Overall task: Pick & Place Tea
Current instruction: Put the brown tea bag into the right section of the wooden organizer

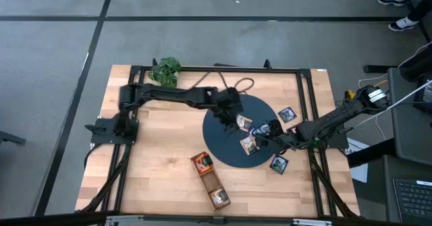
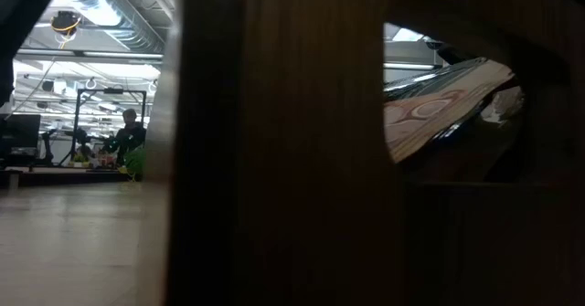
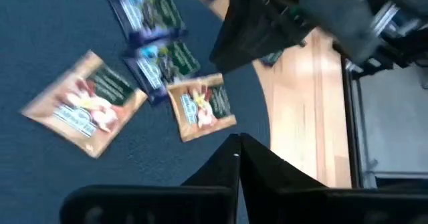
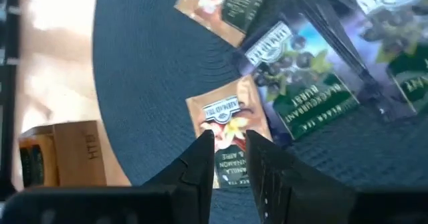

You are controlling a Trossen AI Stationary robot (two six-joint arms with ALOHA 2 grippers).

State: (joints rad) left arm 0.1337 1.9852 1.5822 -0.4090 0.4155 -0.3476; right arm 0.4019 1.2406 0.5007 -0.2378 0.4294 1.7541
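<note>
Right claw (image 4: pixel 229 154) low over round dark mat (image 1: pixel 226 152), fingers slightly parted astride edge of pale brown tea sachet (image 4: pixel 229 136), not clenched on it. Left claw (image 3: pixel 239 158) above mat's far side, fingertips pressed together, grasping nothing. Other sachets (image 3: pixel 155 17) scattered on mat; two dark sachets (image 1: pixel 279 163) on counter (image 1: pixel 158 165) beside mat. Brown tray (image 1: pixel 210 179) near mat.

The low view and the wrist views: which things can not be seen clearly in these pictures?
- Low view: the compartment tray's wall fills the picture and hides the round mat and both grippers.
- High view: the right gripper covers the sachets under it.
- Left wrist view: the left gripper shows shut and empty; the sachet print is blurred.
</note>
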